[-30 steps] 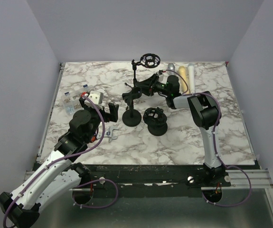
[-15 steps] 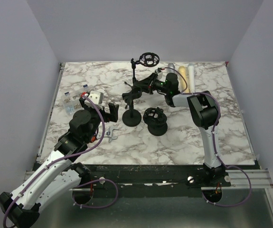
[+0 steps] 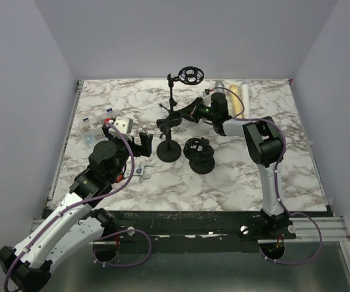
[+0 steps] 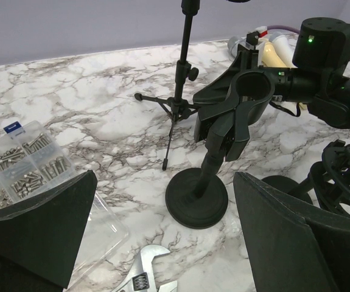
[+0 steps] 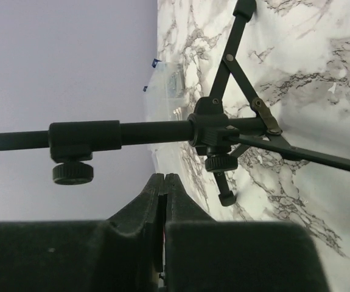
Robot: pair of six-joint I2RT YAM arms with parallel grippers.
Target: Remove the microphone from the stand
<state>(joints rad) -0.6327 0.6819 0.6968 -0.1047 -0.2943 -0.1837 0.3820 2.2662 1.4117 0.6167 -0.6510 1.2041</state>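
Marble table (image 3: 254, 176), right claw (image 5: 163, 178) fingers pressed together

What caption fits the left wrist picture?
Open left pincer facing a round-base mic stand, screw box beside it.

Clear compartment box of screws (image 4: 27, 163) at table's left; adjustable wrench (image 4: 143, 281) near it.

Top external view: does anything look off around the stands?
Yes. The clip on the round-base stand is empty, and so is the tripod's shock mount. The right gripper is shut on nothing beside the clip. No microphone is mounted anywhere that I can see.
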